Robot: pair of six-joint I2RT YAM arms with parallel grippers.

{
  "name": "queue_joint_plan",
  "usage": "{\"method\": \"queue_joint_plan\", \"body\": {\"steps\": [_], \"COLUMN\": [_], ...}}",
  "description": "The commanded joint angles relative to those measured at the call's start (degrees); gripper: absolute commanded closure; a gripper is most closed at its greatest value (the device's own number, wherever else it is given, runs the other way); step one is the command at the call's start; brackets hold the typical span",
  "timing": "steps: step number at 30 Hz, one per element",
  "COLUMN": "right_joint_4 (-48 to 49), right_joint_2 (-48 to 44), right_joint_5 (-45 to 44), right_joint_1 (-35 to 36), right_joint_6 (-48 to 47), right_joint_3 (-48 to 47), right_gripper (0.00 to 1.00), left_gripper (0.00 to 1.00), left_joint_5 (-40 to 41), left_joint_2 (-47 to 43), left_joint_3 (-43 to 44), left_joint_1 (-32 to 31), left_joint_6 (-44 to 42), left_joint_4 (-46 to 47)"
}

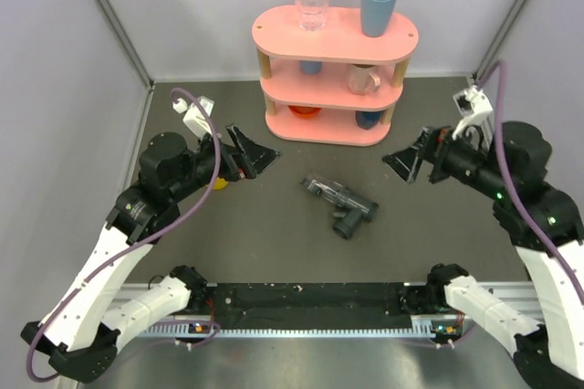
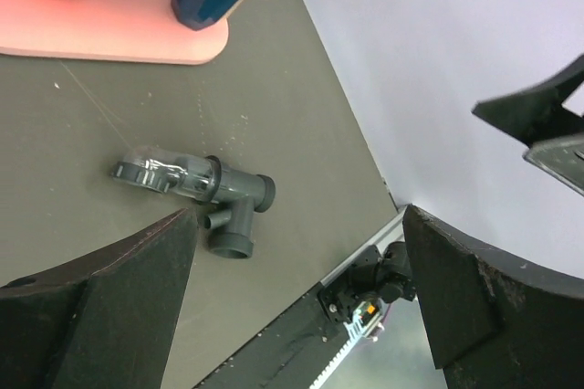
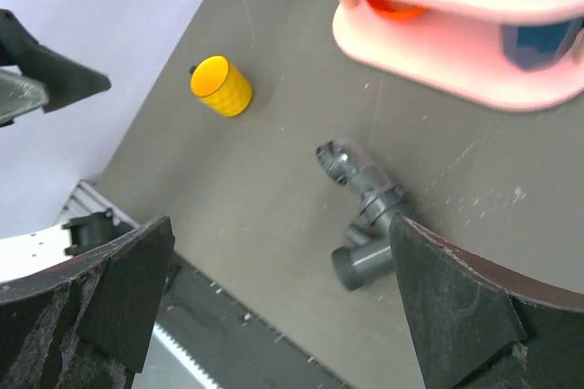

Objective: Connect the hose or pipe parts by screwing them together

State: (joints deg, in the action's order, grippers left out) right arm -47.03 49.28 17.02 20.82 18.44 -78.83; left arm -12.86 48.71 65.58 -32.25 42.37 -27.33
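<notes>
Left gripper (image 1: 251,156) and right gripper (image 1: 404,162) are both hanging wide open and holding nothing. The smoky tube (image 1: 324,188) and dark T-piece (image 1: 354,214) are lying joined on the table (image 1: 274,243) between them. They are needing no holding, because the screwing looks done.

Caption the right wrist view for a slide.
Tube joined to T-fitting on the dark table, framed by open jaws; yellow cup and pink shelf beyond.
</notes>
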Motion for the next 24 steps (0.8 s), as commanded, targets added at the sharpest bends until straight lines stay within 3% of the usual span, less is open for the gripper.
{"method": "queue_joint_plan", "body": {"steps": [1,3,9,24], "right_joint_4": [-7.8,-8.8,-10.2,-13.1], "right_joint_2": [-5.5,-8.0,-15.6,-15.6], "right_joint_5": [0.6,-0.5,-4.8,-8.1], "right_joint_1": [-0.4,-0.4,-0.4,-0.4], "right_joint_6": [11.3,15.9,17.7,20.9], "right_joint_3": [1.5,2.2,2.6,4.5], "right_gripper": [0.01,0.01,0.01,0.01], "left_gripper": [0.01,0.01,0.01,0.01], "left_joint_5": [4.1,4.9,7.2,7.3], "left_joint_2": [-3.4,-5.3,-8.6,-9.9], "left_joint_3": [2.0,1.4,-0.5,-0.5], "left_joint_1": [-0.1,-0.1,-0.1,-0.1], "left_joint_6": [-4.8,-4.7,-5.4,-3.9], "left_joint_4": [-0.3,-1.3,-3.8,-3.5]}}
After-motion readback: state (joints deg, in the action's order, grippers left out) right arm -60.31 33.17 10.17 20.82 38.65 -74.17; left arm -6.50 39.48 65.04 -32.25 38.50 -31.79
